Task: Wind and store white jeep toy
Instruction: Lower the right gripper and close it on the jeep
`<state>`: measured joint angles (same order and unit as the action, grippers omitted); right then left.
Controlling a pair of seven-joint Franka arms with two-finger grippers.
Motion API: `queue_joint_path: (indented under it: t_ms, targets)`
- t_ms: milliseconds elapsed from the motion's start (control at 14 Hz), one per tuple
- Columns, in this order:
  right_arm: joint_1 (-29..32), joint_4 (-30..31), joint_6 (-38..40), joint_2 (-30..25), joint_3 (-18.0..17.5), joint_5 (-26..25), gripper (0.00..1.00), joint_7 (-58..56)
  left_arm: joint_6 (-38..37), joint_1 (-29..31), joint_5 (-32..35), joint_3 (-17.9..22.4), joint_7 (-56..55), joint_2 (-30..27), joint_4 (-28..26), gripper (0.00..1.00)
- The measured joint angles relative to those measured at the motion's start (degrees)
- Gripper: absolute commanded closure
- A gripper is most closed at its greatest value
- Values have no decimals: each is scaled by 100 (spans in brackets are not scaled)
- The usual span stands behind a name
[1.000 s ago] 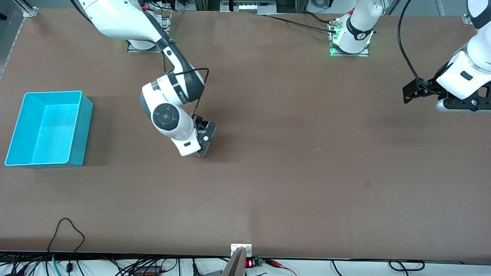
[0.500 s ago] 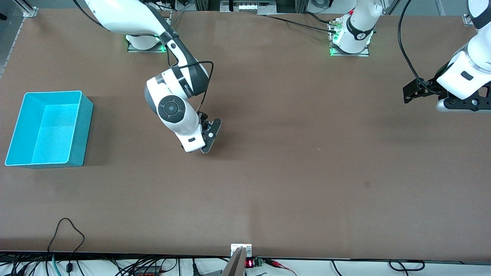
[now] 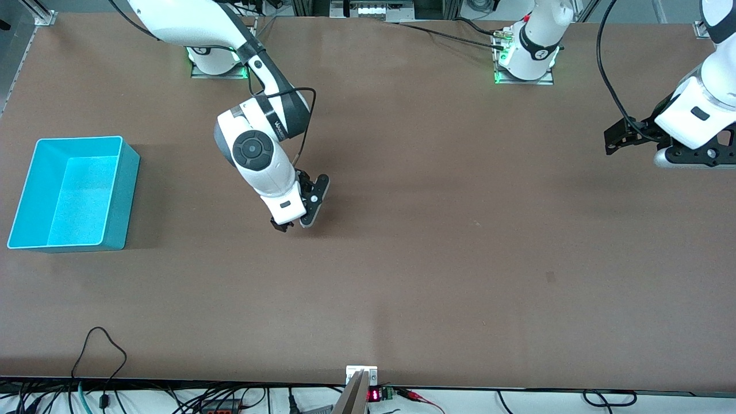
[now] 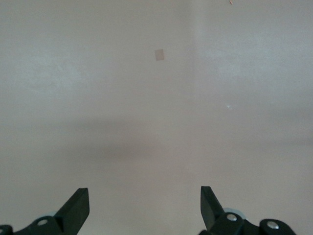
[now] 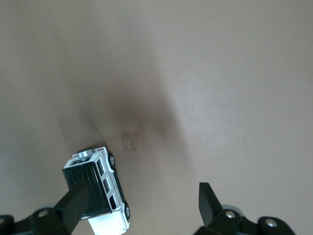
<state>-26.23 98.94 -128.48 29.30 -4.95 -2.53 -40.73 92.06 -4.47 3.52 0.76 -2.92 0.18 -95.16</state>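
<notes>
- The right gripper (image 5: pixel 142 205) has its fingers (image 5: pixel 76 203) spread apart, gripping nothing; the white jeep toy (image 5: pixel 100 188) lies on the brown surface (image 5: pixel 220 98) well below one finger, partly covered by it.
- In the front view the right gripper (image 3: pixel 290 221) hides the toy.
- Small lettering on the right arm's wrist cannot be read.
- The left gripper (image 4: pixel 144 208) waits over bare surface at its own end, fingers wide apart, empty.
- A turquoise bin (image 3: pixel 123 190) sits well apart, at the right arm's end.

white jeep toy (image 5: pixel 100 188) hidden under right gripper (image 3: pixel 293 221) in front view; its front cropped in wrist view.
</notes>
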Motion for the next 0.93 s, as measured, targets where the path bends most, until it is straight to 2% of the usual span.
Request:
queue_joint_path:
  t_ms: [429,714,929]
  targets:
    - [-125,646,-134,-221,-24,-7,0,-705,-2,-2,0,-2,0,0,4,0]
    - [-153,1296,-1148,-231,-25,-9,0,-818,-5,-6,0,-5,0,0,6,0]
    - [-150,1634,-1606,-190,-19,-10,0,-862,-47,-6,0,-5,0,0,7,0]
